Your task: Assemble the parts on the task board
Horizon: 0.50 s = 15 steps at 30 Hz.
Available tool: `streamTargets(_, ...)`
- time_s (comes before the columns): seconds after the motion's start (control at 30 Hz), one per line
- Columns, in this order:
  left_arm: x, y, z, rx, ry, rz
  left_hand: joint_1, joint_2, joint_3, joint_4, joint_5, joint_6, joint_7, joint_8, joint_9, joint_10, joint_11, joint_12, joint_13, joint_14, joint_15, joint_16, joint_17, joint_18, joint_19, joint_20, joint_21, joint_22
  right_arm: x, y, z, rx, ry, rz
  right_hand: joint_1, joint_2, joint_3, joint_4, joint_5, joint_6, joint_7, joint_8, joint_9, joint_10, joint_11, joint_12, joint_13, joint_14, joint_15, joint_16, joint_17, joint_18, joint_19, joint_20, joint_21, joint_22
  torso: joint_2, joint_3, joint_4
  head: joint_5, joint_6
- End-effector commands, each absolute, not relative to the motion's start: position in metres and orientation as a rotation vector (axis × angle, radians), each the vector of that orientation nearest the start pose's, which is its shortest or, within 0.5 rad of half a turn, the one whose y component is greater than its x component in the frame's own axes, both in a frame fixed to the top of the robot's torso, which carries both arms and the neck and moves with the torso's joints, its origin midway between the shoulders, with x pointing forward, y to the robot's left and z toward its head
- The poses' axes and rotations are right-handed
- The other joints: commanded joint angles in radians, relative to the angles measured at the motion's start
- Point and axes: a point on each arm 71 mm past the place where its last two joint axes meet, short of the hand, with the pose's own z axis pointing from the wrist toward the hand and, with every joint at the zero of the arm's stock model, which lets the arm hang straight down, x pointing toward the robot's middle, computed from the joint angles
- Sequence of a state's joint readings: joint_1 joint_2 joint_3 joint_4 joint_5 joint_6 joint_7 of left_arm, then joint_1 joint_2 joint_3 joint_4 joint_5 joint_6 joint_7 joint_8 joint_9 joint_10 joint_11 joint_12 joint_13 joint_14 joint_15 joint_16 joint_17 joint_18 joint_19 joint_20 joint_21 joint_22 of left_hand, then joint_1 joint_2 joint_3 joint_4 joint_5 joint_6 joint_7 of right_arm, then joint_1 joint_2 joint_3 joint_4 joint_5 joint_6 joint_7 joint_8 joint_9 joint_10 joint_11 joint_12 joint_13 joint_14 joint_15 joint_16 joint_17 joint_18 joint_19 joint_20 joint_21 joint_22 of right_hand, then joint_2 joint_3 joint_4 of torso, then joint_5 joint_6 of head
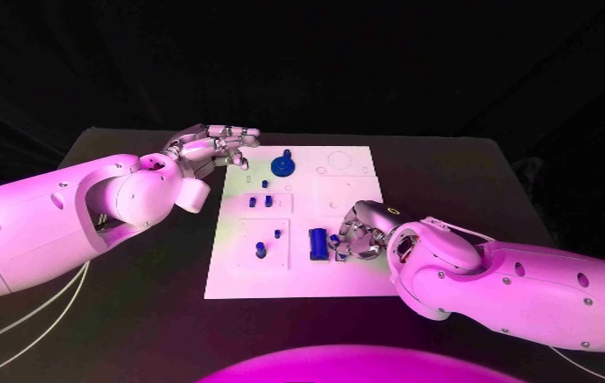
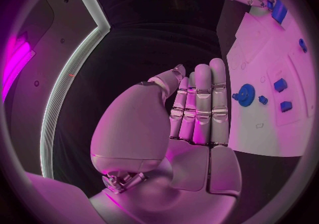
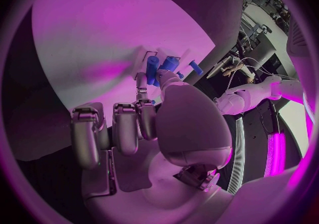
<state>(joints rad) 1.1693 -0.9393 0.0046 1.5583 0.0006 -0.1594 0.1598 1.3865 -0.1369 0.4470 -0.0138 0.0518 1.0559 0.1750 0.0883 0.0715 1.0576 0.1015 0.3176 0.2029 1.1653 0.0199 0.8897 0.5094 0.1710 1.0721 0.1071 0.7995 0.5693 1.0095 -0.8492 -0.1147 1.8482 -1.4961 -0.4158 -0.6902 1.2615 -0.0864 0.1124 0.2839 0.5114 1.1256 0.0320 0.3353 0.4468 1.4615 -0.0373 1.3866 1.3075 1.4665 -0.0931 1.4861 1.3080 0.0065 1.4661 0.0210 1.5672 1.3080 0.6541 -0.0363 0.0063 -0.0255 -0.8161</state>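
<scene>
While right hand (image 1: 359, 233) sits at near part of white task board (image 1: 353, 282), fingers curled beside blue cylinder lying on its side, I can't tell if it grips cylinder or only touches. My read: seating step in hand. I'd keep cylinder level, press straight down, avoid nudging small blue peg (image 1: 261, 248) alongside. Left hand (image 1: 212, 149) hovers at board's far-left corner, fingers straight and together, holding nothing. Blue toothed gear (image 1: 284, 165) stands just beside its fingertips; two small blue studs (image 1: 260, 200) mid-board.
</scene>
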Motion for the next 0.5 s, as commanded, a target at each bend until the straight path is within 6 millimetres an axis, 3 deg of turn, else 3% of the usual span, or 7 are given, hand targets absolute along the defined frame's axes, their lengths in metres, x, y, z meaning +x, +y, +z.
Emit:
streamTargets(0.03,0.4764,0.2348,-0.1873,-1.235,1.665,-1.544,0.0,0.007,-0.003,0.001,-0.001,-0.008,-0.001,-0.002,-0.001,-0.007,0.001,0.004,-0.001,-0.007,0.002,-0.002,-0.001,0.014,0.009,0.001,-0.003,-0.001,0.3708,-0.1517,-0.2672,0.136,1.999,0.414,-0.009,0.003,0.004,0.002,0.004,0.011,-0.007,0.006,0.002,0.025,-0.006,0.006,0.121,0.077,-0.007,0.006,0.125,-0.007,0.105,-0.006,0.004,0.263,0.0,-0.0005,0.0012,-0.001,0.0)
streamTargets(0.5,0.4763,0.2349,-0.1874,-1.234,1.669,-1.544,0.0,0.007,-0.003,0.001,-0.001,-0.008,-0.001,-0.002,-0.001,-0.007,0.001,0.004,-0.001,-0.007,0.002,-0.002,-0.001,0.014,0.009,0.001,-0.003,-0.001,0.3708,-0.1533,-0.2688,0.132,2.017,0.398,-0.024,0.005,0.007,0.005,0.004,0.013,-0.007,0.009,0.004,0.028,-0.006,0.011,0.126,0.077,-0.008,0.007,0.127,-0.007,0.105,-0.007,0.004,0.263,0.0,-0.0007,0.0028,-0.002,-0.001)
